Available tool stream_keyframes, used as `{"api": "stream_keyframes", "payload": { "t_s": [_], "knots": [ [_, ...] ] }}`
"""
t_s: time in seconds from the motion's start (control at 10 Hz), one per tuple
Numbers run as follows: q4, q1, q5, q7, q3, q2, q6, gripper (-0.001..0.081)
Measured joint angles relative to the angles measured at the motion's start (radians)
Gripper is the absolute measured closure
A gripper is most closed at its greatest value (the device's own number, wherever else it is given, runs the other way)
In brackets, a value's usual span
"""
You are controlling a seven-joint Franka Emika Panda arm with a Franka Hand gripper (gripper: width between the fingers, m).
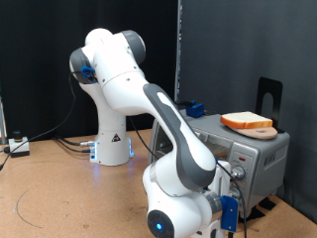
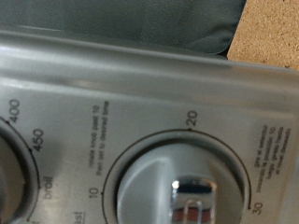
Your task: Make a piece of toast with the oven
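The oven (image 1: 260, 157) is a silver box at the exterior view's right. My arm bends down in front of it and hides its door. The hand (image 1: 226, 212) is low, right by the oven's knob panel, and its fingers do not show. The wrist view is filled by that panel (image 2: 140, 93). It shows a round timer knob (image 2: 177, 182) marked 10, 20 and 30 very close, and a temperature knob (image 2: 11, 177) marked 400, 450 and broil. The piece of toast is out of that view.
A bread slice (image 1: 247, 121) lies on a wooden board on top of the oven. A black stand (image 1: 269, 96) rises behind it. Cables and a small box (image 1: 17, 147) lie on the wooden table at the exterior view's left. A black curtain hangs behind.
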Motion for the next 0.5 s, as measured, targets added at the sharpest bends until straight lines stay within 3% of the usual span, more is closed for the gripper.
{"api": "stream_keyframes", "payload": {
  "t_s": [0.2,0.3,0.4,0.5],
  "knots": [
    [-0.006,0.000,0.002,0.000,0.008,0.000,0.011,-0.0001],
    [-0.007,0.000,0.002,0.000,0.010,0.000,0.012,0.0112],
    [-0.008,0.000,0.003,0.000,0.012,0.000,0.012,0.0112],
    [-0.009,0.000,0.005,0.000,0.015,0.000,0.012,0.0296]
  ]
}}
